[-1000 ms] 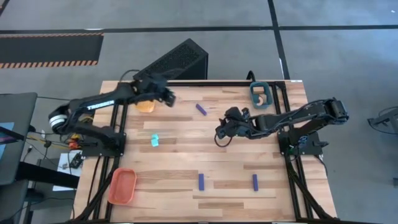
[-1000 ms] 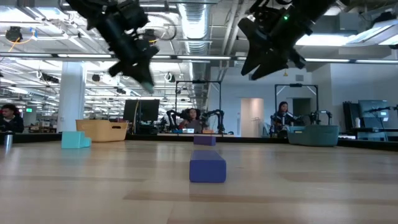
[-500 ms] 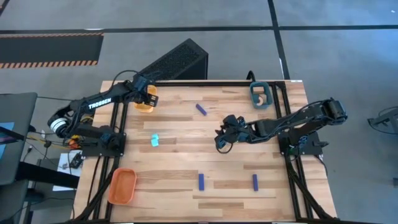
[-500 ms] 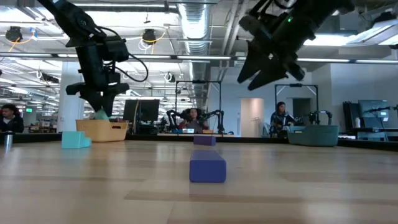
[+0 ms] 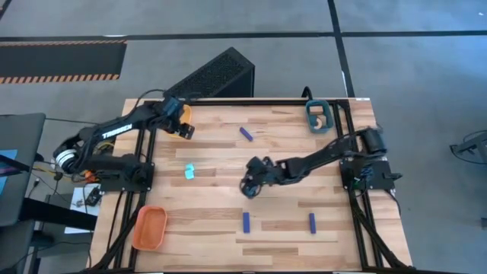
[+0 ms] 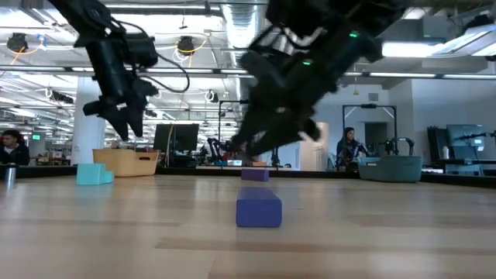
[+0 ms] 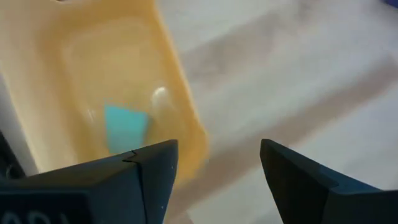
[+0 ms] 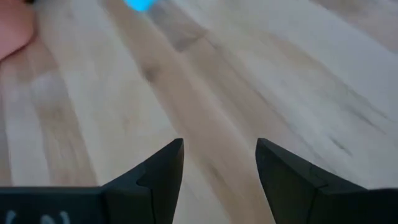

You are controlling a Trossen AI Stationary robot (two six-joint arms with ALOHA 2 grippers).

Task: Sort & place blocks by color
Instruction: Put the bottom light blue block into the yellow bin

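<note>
Cyan block [image 7: 126,127] now lies in the yellow-orange tray [image 7: 87,74], just beneath the left claw [image 7: 217,165], whose fingers have spread open and empty (dropped a moment ago). Right claw [image 5: 249,185], open too, has swung out over the desk [image 5: 289,217] toward the other cyan block.

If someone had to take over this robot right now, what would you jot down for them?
Left gripper: open, empty, over the yellow-orange tray at the table's far left; a cyan block lies in it.
Right gripper: open, empty, above mid-table.
Loose on the table: one cyan block, three dark blue bars, far, near middle, near right.
Teal tray holds something; I cannot tell what. Orange tray looks empty.
Left to do: sort the four loose blocks.
</note>
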